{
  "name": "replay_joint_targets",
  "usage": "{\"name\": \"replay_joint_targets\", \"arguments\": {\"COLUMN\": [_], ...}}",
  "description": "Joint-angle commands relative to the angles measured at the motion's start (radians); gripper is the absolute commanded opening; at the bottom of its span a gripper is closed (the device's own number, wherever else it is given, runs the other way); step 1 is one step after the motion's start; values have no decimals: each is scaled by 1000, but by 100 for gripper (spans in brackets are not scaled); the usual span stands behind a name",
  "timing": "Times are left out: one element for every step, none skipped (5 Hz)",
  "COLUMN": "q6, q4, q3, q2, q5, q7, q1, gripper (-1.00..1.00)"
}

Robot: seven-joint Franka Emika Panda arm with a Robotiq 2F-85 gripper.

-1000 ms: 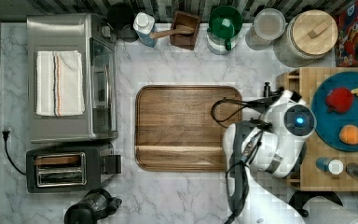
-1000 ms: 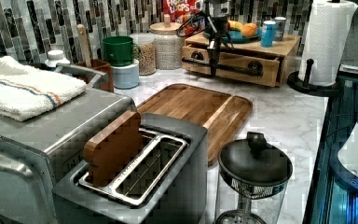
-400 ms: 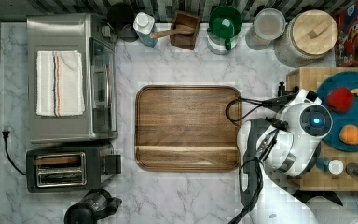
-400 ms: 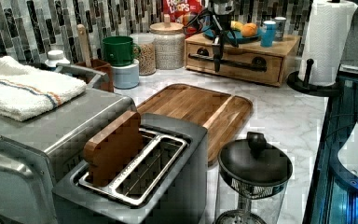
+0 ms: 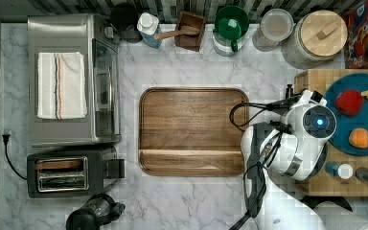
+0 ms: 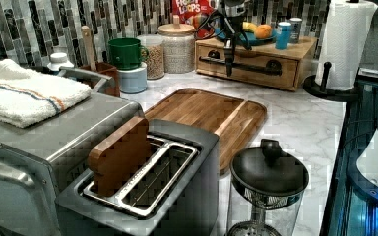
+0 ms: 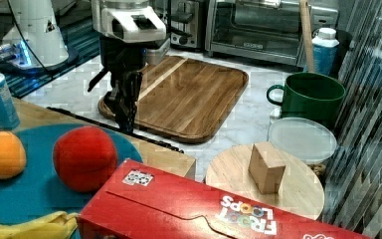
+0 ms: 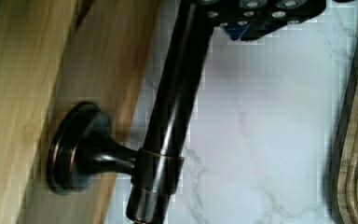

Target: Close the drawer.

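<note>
Judging from the left view, the drawer (image 6: 248, 65) sits nearly flush in its wooden box under the blue plate (image 6: 236, 37), so the closing looks almost done; perhaps a last push remains. The tool (image 6: 229, 61) hangs at the dark handle (image 6: 241, 66) on the drawer front, near the counter's (image 6: 300, 118) back edge beside the tray (image 6: 211, 110). Whether its fingers are spread or pinched on the bar I cannot tell. The wrist view shows the handle (image 8: 168, 130) and its round mount close up against the wood. The right view shows the tool (image 7: 126, 107) pointing down just past the box's edge.
</note>
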Motion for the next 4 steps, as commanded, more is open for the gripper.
{"name": "replay_joint_targets", "arguments": {"q6": [64,63,64,64], "q4": [160,159,159,159], "q3": [-85,-87,-97,-100], "q2": [-1,0,0,0], "q5": [-17,-16,-10,-9], "q7": [31,30,27,25], "q1": [-64,-62,-52,-50], "gripper": [-100,-100,-100,-100]}}
